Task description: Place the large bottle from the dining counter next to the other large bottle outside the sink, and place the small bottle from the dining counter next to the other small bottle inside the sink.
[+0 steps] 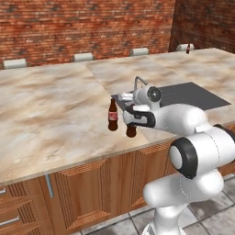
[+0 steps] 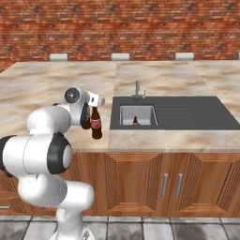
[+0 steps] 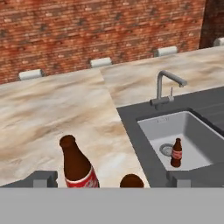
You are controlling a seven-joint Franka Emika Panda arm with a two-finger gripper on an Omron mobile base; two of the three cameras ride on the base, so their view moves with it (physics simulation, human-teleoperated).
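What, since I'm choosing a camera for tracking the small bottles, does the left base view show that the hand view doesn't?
Left base view: a far small bottle at the counter's back edge. Hand view: a sink small bottle standing in the sink basin. Both: the first large bottle, the second large bottle beside it, and the faucet.

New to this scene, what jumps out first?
Two large brown bottles with red labels: one standing on the marble counter left of the sink, the second right beside it, partly behind the gripper, whose jaws stand open. A small bottle stands upright inside the sink basin near the drain. Another small bottle sits far off on the counter's back edge.
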